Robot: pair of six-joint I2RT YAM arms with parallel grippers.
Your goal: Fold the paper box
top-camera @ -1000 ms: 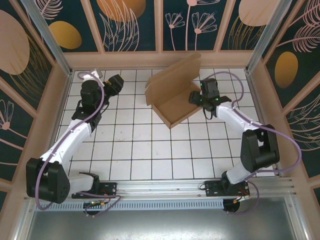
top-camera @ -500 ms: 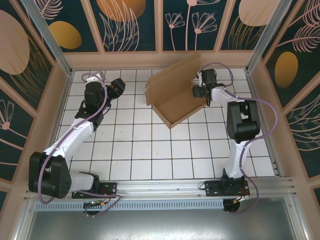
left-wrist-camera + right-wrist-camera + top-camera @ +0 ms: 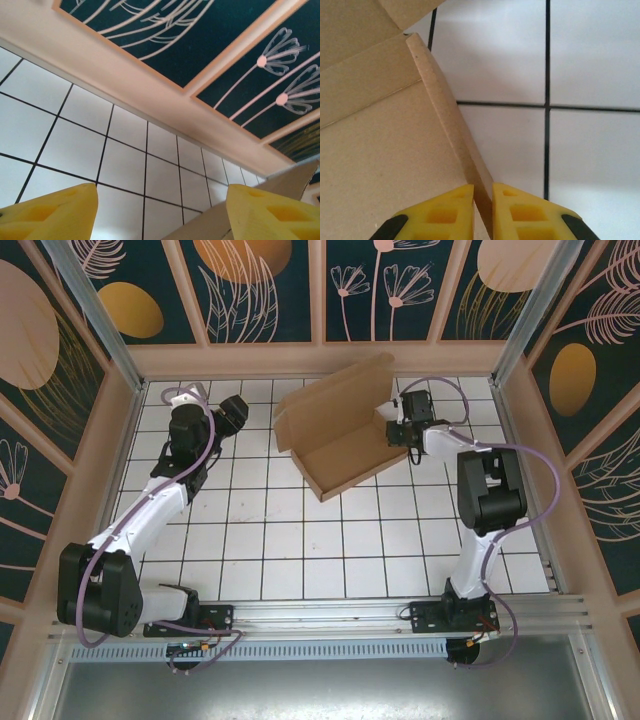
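The paper box (image 3: 335, 435), a half-formed tray with its lid raised, lies near the back wall (image 3: 320, 358). The right gripper (image 3: 482, 200) is clamped on its thin side panel. The left gripper (image 3: 160, 210), toward that wall's left end, is spread and empty. The cardboard is probably light, stiff and crease-prone, so grip panel edges.

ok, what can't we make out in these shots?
- Top external: right gripper fingertips, hidden under its own body at the brown cardboard paper box wall.
- Left wrist: box mostly cut off by the bottom-right edge.
- Right wrist: box floor and far walls cropped by the frame.
- Top external: left gripper jaw gap, too small.
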